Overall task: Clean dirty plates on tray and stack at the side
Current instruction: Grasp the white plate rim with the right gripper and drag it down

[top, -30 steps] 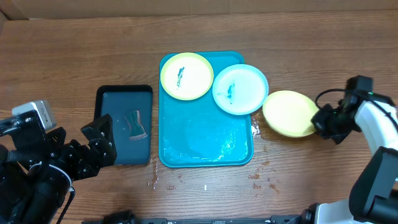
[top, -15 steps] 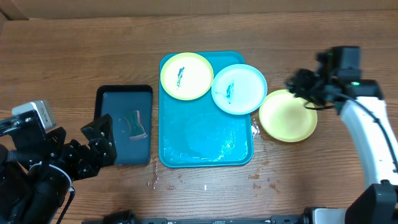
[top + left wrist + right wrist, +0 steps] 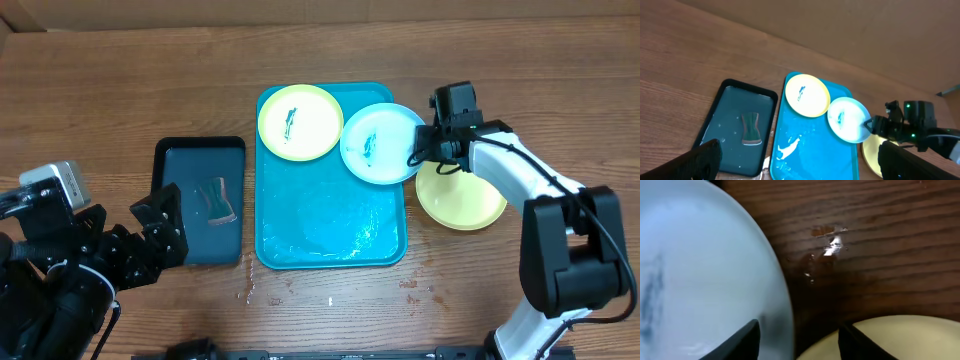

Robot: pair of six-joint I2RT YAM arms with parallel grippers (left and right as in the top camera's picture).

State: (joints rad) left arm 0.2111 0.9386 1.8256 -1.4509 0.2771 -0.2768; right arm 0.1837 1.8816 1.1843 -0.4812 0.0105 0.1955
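Looking down, we see our right gripper spread apart over the blue plate, and our left gripper spread wide, empty.

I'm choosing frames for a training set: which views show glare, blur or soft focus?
Overhead view: sharp, evenly lit, with wet sheen on the turquoise tray. Right wrist view: so close that the light blue plate looks soft, and a water droplet on the wood glints white. Left wrist view: scene clear, but the left pincer fingers are dark blurs at the bottom edge.
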